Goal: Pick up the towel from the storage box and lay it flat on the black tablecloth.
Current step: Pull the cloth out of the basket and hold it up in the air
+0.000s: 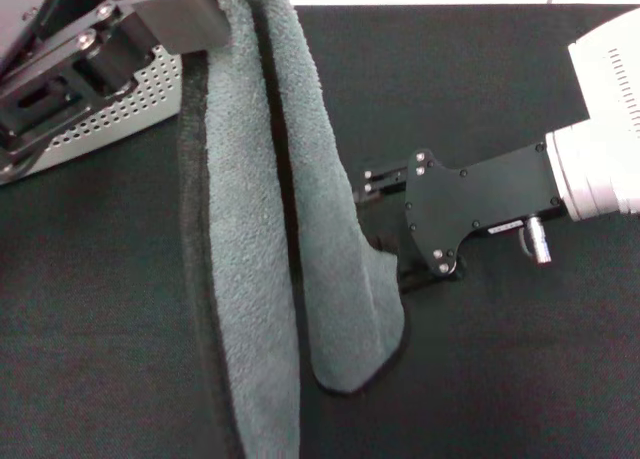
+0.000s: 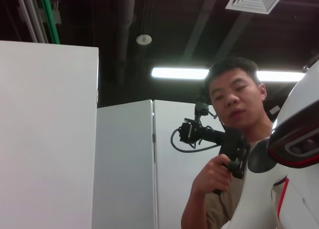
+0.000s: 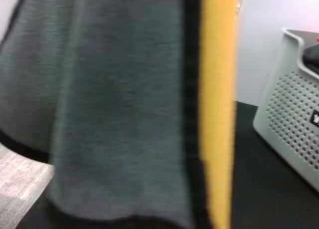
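The grey-green towel [image 1: 250, 229] hangs in long folds from my left gripper [image 1: 205, 9], which is shut on its top edge at the upper left of the head view. Its lower end droops over the black tablecloth [image 1: 500, 379]. My right gripper [image 1: 378, 234] reaches in from the right, level with the towel's lower half, and its fingertips are hidden at the towel's edge. The right wrist view is filled by the towel [image 3: 114, 104], with its yellow-orange reverse along a black-trimmed edge. The storage box [image 1: 120, 109] stands behind the left arm.
The perforated storage box [image 3: 294, 119] also shows on the black tablecloth [image 3: 259, 189] in the right wrist view. The left wrist view points upward at white partitions [image 2: 50, 139], the ceiling and a person holding a camera rig [image 2: 229, 149].
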